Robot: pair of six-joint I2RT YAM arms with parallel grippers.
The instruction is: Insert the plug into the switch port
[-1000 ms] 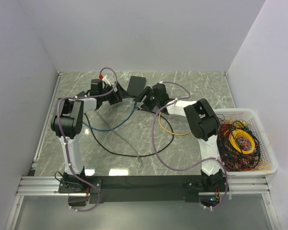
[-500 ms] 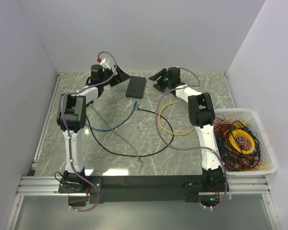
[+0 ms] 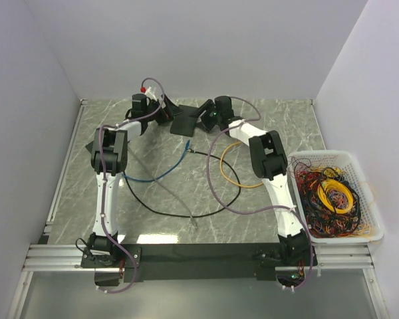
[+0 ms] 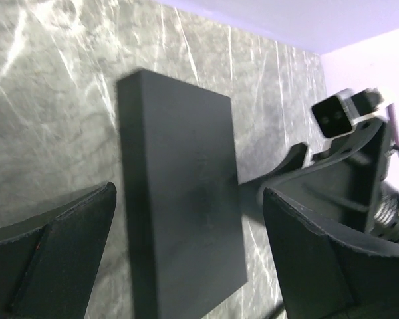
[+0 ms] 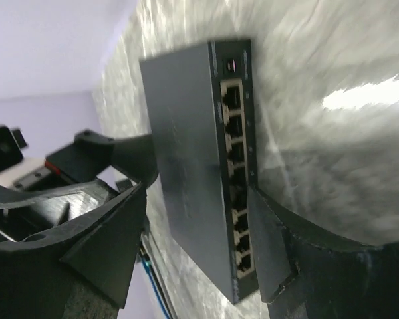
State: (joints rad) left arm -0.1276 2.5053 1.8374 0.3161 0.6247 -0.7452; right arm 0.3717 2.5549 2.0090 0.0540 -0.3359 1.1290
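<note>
Right arm's swinging back in leftward, closing on the box. Mid-table, the thin orange-yellow cable is lying beside that arm, so right's nearer; its clear plug is too small to spot. Farther back, right gripper, part shut, and left gripper, spread wide, are straddling the oblong dark-grey switch, port row facing right's camera.

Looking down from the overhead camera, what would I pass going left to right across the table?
Left tool → dark switch box → right tool → white basket of cables.
</note>
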